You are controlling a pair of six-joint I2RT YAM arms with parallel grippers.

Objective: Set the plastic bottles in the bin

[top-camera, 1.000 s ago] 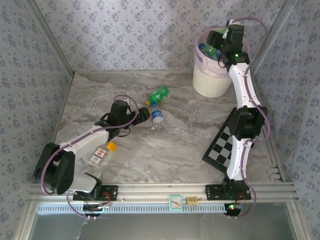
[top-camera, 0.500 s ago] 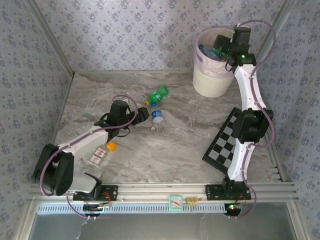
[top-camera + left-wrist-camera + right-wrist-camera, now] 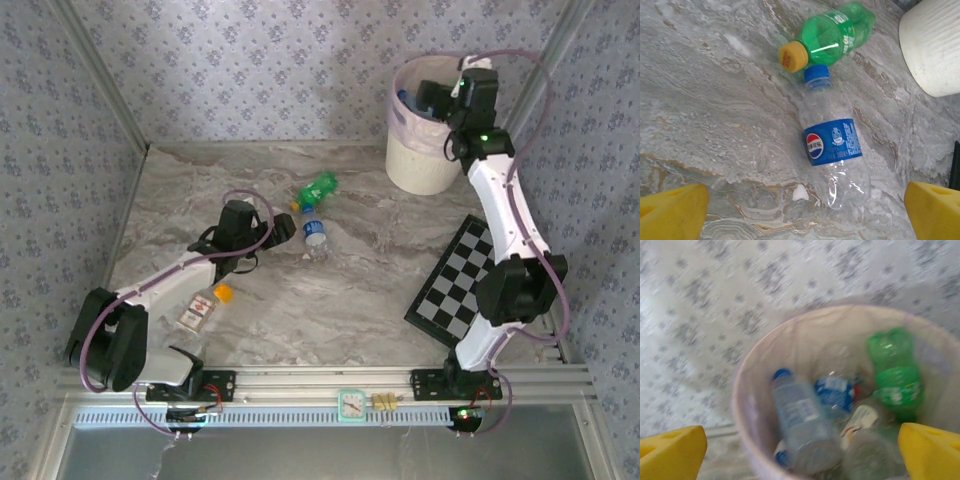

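Note:
A green bottle with a yellow cap (image 3: 318, 187) and a clear bottle with a blue label (image 3: 314, 235) lie side by side on the marble table. In the left wrist view the green bottle (image 3: 835, 35) lies beyond the clear bottle (image 3: 832, 145). My left gripper (image 3: 290, 228) is open just short of the clear bottle, and in the wrist view it (image 3: 807, 210) holds nothing. My right gripper (image 3: 432, 95) hovers open over the cream bin (image 3: 425, 150). In the blurred right wrist view it (image 3: 800, 455) is empty. Inside the pink-lined bin (image 3: 747, 390) lie several bottles, among them a green one (image 3: 895, 370) and a clear one (image 3: 800, 420).
A flat red-and-white packet (image 3: 197, 312) and a tiny orange piece (image 3: 223, 293) lie beside my left forearm. A black-and-white checkerboard (image 3: 455, 280) lies at the right, under my right arm. Patterned walls close in the table on three sides. The bin's wall (image 3: 935, 50) shows at the top right of the left wrist view.
My right arm has drawn back a little, its elbow bending out to the right, its wrist shifting across the top of the bin. The left arm and the two table bottles have not moved.

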